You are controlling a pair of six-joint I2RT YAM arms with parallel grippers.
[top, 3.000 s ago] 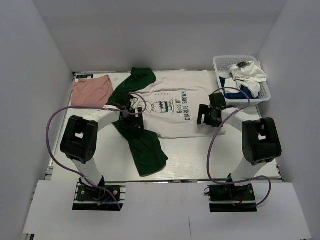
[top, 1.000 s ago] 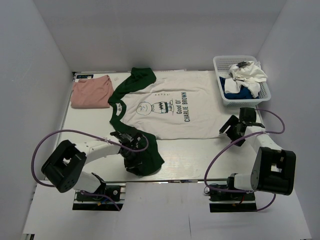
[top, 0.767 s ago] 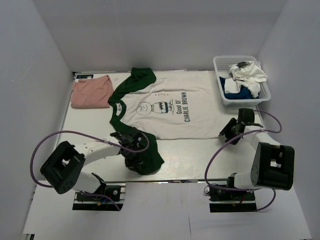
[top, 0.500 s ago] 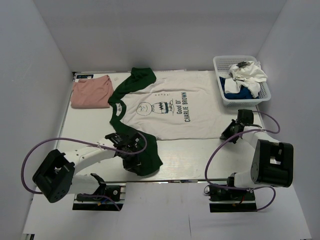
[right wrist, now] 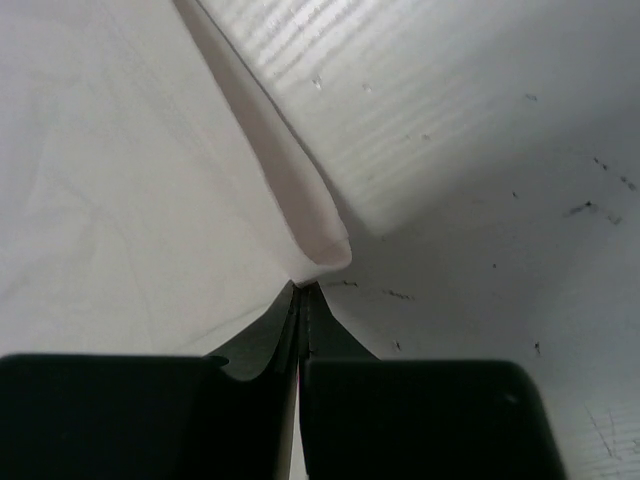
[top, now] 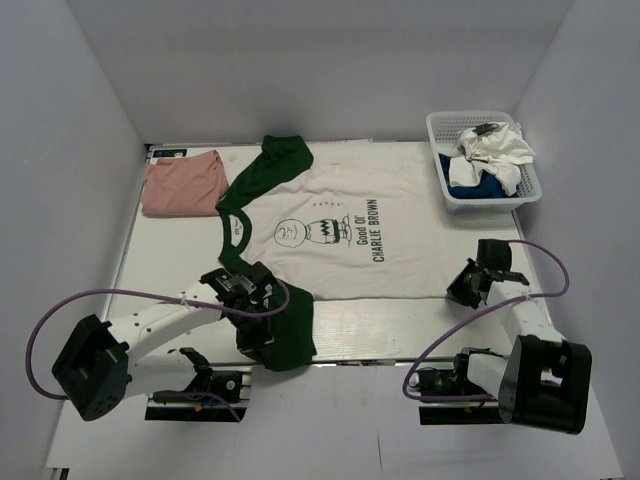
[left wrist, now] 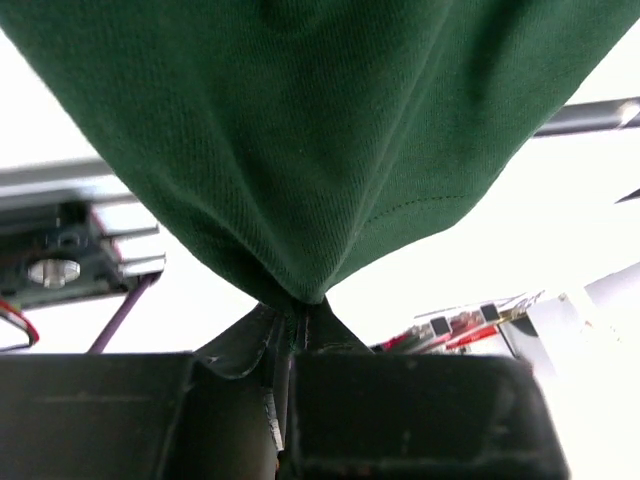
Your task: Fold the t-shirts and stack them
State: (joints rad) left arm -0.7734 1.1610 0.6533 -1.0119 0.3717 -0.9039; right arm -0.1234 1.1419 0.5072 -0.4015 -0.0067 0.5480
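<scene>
Two pincers grip opposite ends of the Charlie Brown tee [top: 340, 225], which lies print-up across the middle of the worktop [top: 170, 265], neck toward 9 o'clock and hem toward 3. The left pincer [top: 262, 322], at about 7 o'clock, is pressed together on a bunch of the near green sleeve [top: 288, 325]. Its wrist camera shows the dark knit drawn into a peak between the closed jaws, with the cloth reaching the worktop's near edge. The right pincer [top: 466, 290], at about 4 o'clock, is pinching the near hem corner [right wrist: 318, 245] of the white body, a rolled lip of fabric caught right at the fingertips with bare worktop beside it.

Holding both near corners at once looks meant to draw that long edge taut, so the shirt sits flat and square before its near side is carried over toward 12 o'clock. The fold itself is not yet made. The far green sleeve [top: 278, 158] sits crumpled at 11 o'clock.

A salmon-pink tee [top: 180, 185] lies folded at 10 o'clock, apparently the start of the stack. At 2 o'clock the white lattice basket [top: 437, 125] holds a plain white tee [top: 495, 148] on a royal blue tee [top: 472, 186], both unfolded and seemingly waiting their turn.
</scene>
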